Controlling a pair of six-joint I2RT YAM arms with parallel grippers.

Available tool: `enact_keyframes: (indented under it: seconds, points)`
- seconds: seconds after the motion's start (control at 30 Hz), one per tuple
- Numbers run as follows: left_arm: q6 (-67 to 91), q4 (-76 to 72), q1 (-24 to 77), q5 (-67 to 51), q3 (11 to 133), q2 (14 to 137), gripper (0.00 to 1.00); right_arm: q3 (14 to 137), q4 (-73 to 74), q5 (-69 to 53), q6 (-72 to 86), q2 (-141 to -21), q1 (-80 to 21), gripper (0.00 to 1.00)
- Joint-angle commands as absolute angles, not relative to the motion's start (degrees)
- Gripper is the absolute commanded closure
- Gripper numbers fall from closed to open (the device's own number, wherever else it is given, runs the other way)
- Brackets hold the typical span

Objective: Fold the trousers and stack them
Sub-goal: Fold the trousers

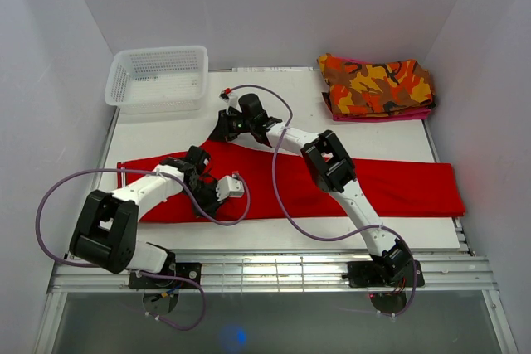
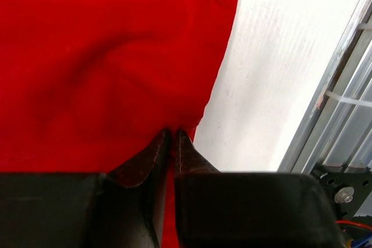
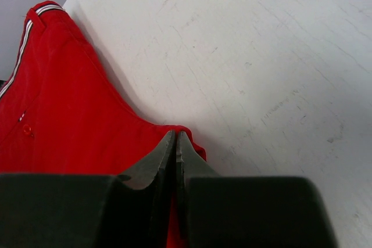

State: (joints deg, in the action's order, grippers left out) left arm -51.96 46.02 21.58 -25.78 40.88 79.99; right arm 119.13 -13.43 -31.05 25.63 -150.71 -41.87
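The bright red trousers (image 1: 398, 184) lie spread lengthwise across the white table, from the left edge to the right edge. My left gripper (image 1: 209, 205) is shut on their near edge left of the middle; in the left wrist view its tips (image 2: 173, 133) pinch the red cloth (image 2: 116, 56) beside bare table. My right gripper (image 1: 221, 133) is shut on the far edge, where the cloth is drawn up to a point. In the right wrist view its tips (image 3: 175, 135) pinch a fold of the trousers (image 3: 64, 108). A striped waistband (image 3: 35, 13) shows at the upper left.
A white mesh basket (image 1: 158, 76) stands at the back left. A folded orange-red-yellow camouflage garment (image 1: 377, 84) lies at the back right. Purple cables (image 1: 278, 180) loop over the trousers. A metal rail (image 1: 274, 267) runs along the table's near edge.
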Motion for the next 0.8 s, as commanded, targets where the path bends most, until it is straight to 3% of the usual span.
enact_keyframes:
  seconds: [0.0,0.13,0.3,0.33,0.43,0.47,0.5,0.57,0.6,0.77]
  points:
    - [-55.1,53.2,21.6,-19.4,38.9,79.9,0.83,121.0,-13.8,-26.6,22.3,-149.1,-39.8,0.92]
    - [-56.2,59.1,21.6,-20.5,41.0,81.3,0.90,121.0,-13.6,-25.7,21.4,-148.0,-38.6,0.92]
    - [-57.2,59.0,21.6,-22.0,41.0,80.5,0.87,119.1,-14.5,-25.1,19.3,-145.1,-37.8,0.92]
    - [-56.6,58.5,21.6,-22.1,41.5,81.6,0.86,118.5,-14.8,-24.7,18.8,-144.6,-37.8,0.92]
    - [-52.9,56.2,21.6,-23.1,44.9,83.8,0.67,120.1,-13.8,-25.1,16.8,-143.3,-37.8,0.91]
    - [-51.6,55.5,21.6,-23.5,46.1,85.1,0.49,121.6,-12.1,-25.6,15.7,-143.1,-37.8,0.77]
    - [-49.7,53.3,21.6,-24.1,49.0,85.6,0.43,122.8,-10.4,-26.1,14.9,-142.7,-37.8,0.38]
    - [-43.1,51.5,21.6,-24.7,52.4,86.8,0.30,123.4,-6.0,-27.1,10.8,-139.7,-37.7,0.08]
    - [-40.7,50.8,21.6,-25.2,54.2,87.2,0.22,122.6,-4.8,-27.1,9.2,-138.0,-37.4,0.10]
    - [-23.2,47.5,16.6,-25.3,65.6,87.1,0.19,108.8,2.3,-31.1,1.1,-123.3,-32.7,0.10]
